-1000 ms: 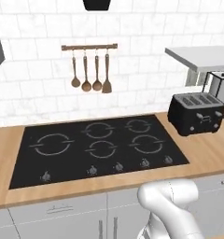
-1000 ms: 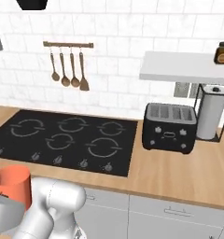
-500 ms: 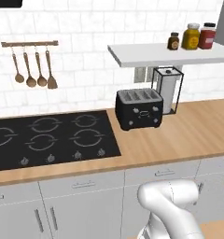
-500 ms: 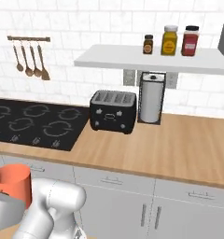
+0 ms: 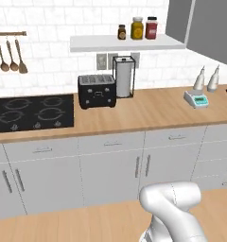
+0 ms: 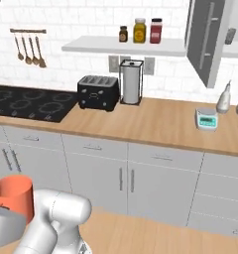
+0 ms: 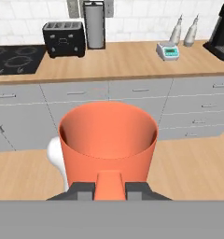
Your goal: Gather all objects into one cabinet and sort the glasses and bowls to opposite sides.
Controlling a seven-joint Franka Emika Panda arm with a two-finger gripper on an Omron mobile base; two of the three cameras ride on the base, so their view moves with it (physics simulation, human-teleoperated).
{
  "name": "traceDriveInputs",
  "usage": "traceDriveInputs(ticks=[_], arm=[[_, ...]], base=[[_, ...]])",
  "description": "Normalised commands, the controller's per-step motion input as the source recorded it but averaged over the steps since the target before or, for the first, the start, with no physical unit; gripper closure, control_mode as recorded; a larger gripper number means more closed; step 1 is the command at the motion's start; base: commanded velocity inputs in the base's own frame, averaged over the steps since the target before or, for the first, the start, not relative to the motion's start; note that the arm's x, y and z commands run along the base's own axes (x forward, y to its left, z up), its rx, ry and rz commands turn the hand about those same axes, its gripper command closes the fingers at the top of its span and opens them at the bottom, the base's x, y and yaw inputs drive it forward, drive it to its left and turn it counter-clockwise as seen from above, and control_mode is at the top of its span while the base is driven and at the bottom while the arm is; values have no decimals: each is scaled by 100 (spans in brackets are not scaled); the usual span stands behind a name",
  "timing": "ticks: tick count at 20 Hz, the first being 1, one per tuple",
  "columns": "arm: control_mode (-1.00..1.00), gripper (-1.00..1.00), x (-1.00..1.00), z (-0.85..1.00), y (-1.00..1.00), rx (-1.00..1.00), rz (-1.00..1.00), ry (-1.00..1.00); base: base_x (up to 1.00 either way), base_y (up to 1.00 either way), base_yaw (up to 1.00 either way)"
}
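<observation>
Pincer (image 7: 109, 186) grips the orange-red cup (image 7: 108, 140), carried low before the kitchen counter (image 6: 155, 124). Cabinet (image 6: 206, 39) door stands open upper right; placing and sorting apparently remain.

Orange-red cup (image 7: 108, 140) upright, close to lens — toaster (image 7: 64, 39) on counter (image 7: 132, 60).

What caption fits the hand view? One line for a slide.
Gripper carrying the orange-red cup upright, facing a wooden counter with toaster and kitchen scale.
</observation>
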Motion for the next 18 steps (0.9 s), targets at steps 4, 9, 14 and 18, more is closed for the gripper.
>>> traceDriveInputs(ticks=[4,9,14,18], arm=[[100,100,0,0,0,0,0,0],[100,100,0,0,0,0,0,0],[100,100,0,0,0,0,0,0],[100,100,0,0,0,0,0,0]], base=[[-70,-86,8],[-7,-100,7],[33,-100,5],[95,-100,9]])
